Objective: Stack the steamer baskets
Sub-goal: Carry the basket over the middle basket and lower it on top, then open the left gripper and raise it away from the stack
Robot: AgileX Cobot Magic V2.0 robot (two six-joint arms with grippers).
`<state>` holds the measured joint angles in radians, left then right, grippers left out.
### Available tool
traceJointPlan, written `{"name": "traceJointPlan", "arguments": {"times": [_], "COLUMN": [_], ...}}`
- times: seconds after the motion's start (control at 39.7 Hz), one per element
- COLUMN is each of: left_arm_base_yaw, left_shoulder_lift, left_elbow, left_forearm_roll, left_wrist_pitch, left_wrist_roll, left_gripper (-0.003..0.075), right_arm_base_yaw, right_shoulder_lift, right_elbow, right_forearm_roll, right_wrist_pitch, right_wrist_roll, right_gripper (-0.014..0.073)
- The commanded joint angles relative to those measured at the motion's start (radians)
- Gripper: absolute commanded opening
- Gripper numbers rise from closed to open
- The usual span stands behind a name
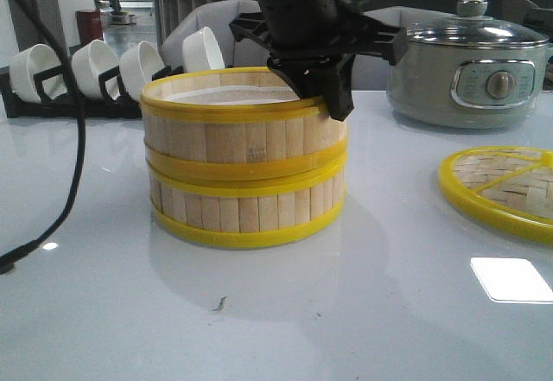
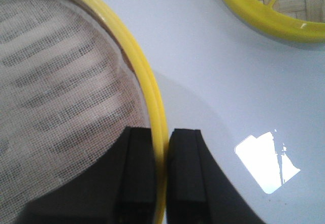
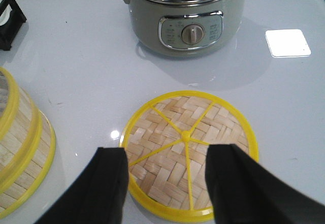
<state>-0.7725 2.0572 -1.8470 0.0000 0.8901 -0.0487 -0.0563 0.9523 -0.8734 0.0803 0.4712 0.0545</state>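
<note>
Baskets: upper basket [image 1: 233, 126] stacked on lower basket [image 1: 246, 208], worktop [image 1: 346, 312] centre | left gripper [image 2: 162, 173]: jaws pinching upper basket's rim | right gripper [image 3: 165, 183]: jaws wide, empty, above lid [image 3: 188, 153]

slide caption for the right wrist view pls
Open right claw hovering over the woven lid, stacked steamer baskets and grey electric pot nearby.

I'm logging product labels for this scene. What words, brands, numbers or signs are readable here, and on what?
None can be read.
Grey electric pot: small print around the control knob, too small and blurred.
Upper steamer basket: a faint dark mark on one slat, illegible.
Far back wall in the front view: a red sign, blurred.
Lid and white bowls: no text visible.
</note>
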Motion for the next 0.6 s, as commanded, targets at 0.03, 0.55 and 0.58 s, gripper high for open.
{"name": "traceJointPlan", "arguments": {"times": [0.03, 0.55, 0.58], "left_arm_base_yaw": [-0.011, -0.011, -0.011], "left_shoulder_lift": [-0.06, -0.062, -0.062], "left_elbow": [-0.041, -0.106, -0.117], "left_forearm_roll": [0.0, 0.0, 0.0], "left_wrist_pitch": [-0.055, -0.04, -0.035], "left_wrist_roll": [-0.001, -0.001, -0.001], "left_gripper": [0.0119, 0.0445, 0.0443], "right_arm_base_yaw": [-0.004, -0.004, -0.004], "right_shoulder_lift": [-0.008, -0.008, -0.008], "right_elbow": [-0.038, -0.038, -0.038], "right_forearm_roll": [-0.001, 0.001, 0.002], "right_wrist_pitch": [-0.073, -0.073, -0.073], "right_wrist_roll": [-0.011, -0.011, -0.011], "right_gripper": [0.0452, 0.0452, 0.0452]}}
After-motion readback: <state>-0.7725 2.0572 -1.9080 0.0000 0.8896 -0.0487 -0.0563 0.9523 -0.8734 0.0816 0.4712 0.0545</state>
